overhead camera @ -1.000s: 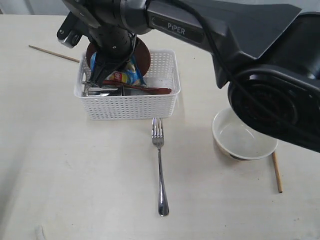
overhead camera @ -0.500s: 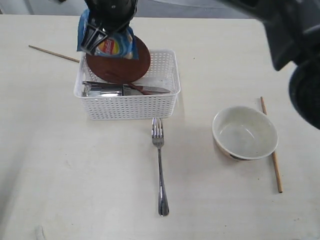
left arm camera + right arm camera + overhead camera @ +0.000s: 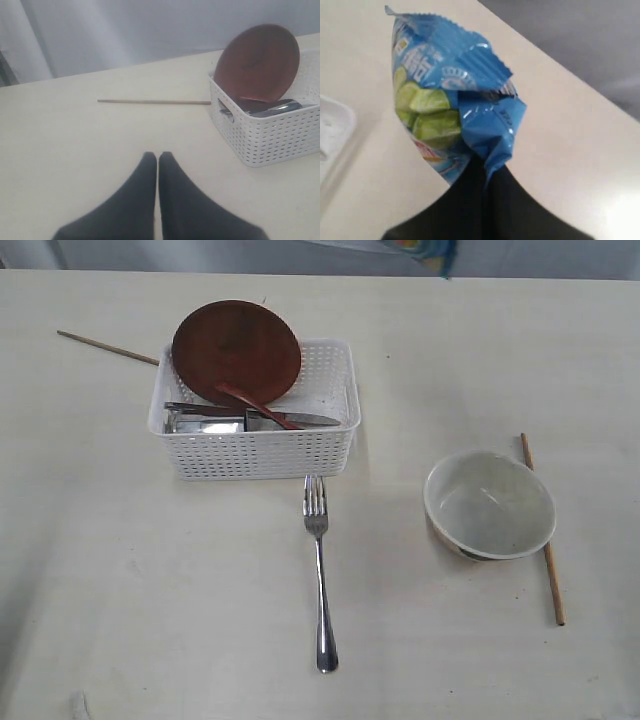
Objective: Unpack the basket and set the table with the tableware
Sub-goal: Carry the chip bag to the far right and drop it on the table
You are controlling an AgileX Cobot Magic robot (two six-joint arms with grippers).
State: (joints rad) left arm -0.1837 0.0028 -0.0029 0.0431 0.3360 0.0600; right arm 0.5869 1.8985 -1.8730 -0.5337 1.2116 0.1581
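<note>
The white basket (image 3: 255, 452) (image 3: 280, 137) stands on the table (image 3: 150, 590) with the brown plate (image 3: 236, 350) (image 3: 257, 62) leaning upright inside it. A red-brown spoon (image 3: 262, 409), a knife (image 3: 300, 420) and a steel cup (image 3: 205, 424) lie in it too. Outside it are a fork (image 3: 320, 570), a white bowl (image 3: 490, 505) and two chopsticks (image 3: 108, 347) (image 3: 541, 530). My right gripper (image 3: 490, 167) is shut on the blue snack bag (image 3: 447, 95), held high; only the bag's corner (image 3: 428, 252) shows in the exterior view. My left gripper (image 3: 158, 156) is shut, empty, over bare table.
One chopstick (image 3: 154, 102) lies between my left gripper and the basket. A grey wall (image 3: 150, 30) runs behind the table's far edge. A corner of the basket (image 3: 330, 125) shows in the right wrist view.
My right arm has lifted the blue snack bag out of the basket and swung up and right, out of the exterior view. The plate and spoon now show uncovered.
</note>
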